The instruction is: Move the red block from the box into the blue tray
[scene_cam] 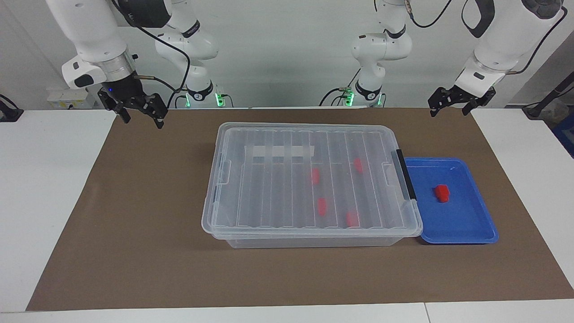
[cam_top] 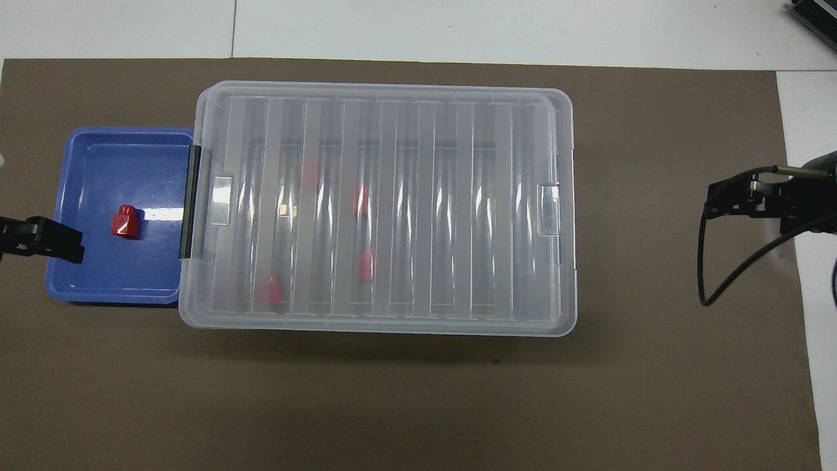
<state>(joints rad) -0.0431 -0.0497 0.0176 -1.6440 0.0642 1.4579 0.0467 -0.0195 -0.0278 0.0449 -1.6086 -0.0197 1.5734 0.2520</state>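
Note:
The box [scene_cam: 309, 179] stands mid-table with its ribbed lid shut; it also shows in the overhead view [cam_top: 386, 206]. Several red blocks [scene_cam: 315, 176] lie inside it, blurred through the lid. One red block [scene_cam: 442, 193] [cam_top: 125, 221] lies in the blue tray [scene_cam: 466, 224] [cam_top: 118, 281], which sits against the box's black latch [scene_cam: 405, 174] at the left arm's end. My left gripper [scene_cam: 450, 110] [cam_top: 39, 241] hangs open and empty, raised near that end. My right gripper [scene_cam: 141, 120] [cam_top: 726, 196] hangs open and empty over the mat at the right arm's end.
A brown mat [scene_cam: 134, 233] covers the table under the box and tray. White table surface [scene_cam: 40, 188] borders it on both ends. A black cable [cam_top: 713, 275] loops down from the right wrist.

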